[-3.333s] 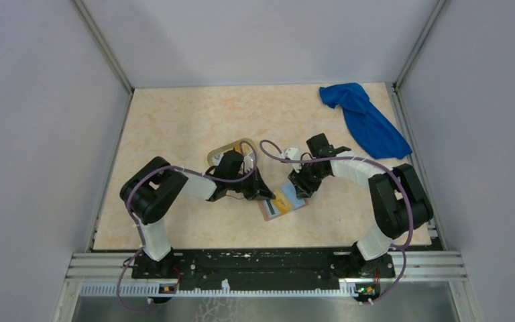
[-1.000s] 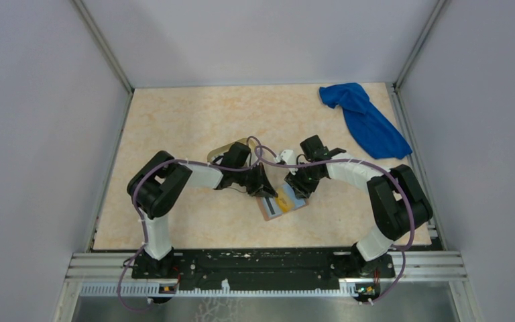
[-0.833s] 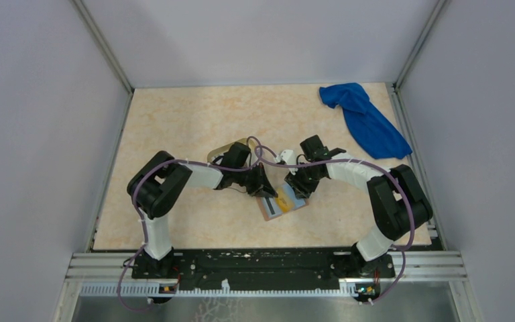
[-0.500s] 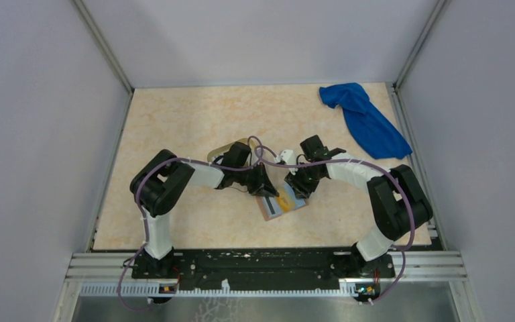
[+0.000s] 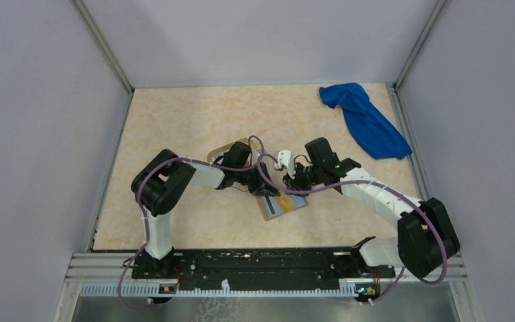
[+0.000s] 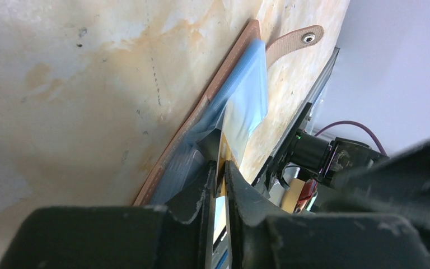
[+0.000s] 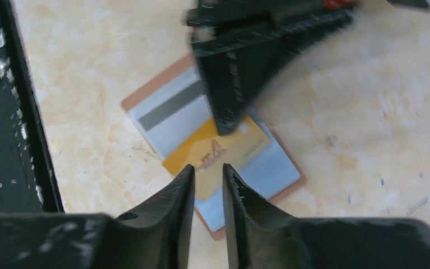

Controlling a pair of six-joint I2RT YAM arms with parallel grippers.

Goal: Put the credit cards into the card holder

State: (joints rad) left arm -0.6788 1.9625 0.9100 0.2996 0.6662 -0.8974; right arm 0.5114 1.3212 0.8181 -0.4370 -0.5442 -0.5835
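**Findings.** The card holder lies open on the table, grey-blue slots upward. A grey-white striped card sits in one half of the holder. A yellow card lies slantwise across the holder's middle, one end apparently under a slot flap.

**Pincers.** The left pincer stands at that card's edge, jaws narrowly either side of it; whether they pinch it cannot be told. The right pincer hovers just above the holder, jaws slightly parted and empty.

**Risks.** If the yellow card is released before it is seated, it may slip out of the slot mouth. A skewed push would likely jam it, or drag the unrestrained holder across the table.
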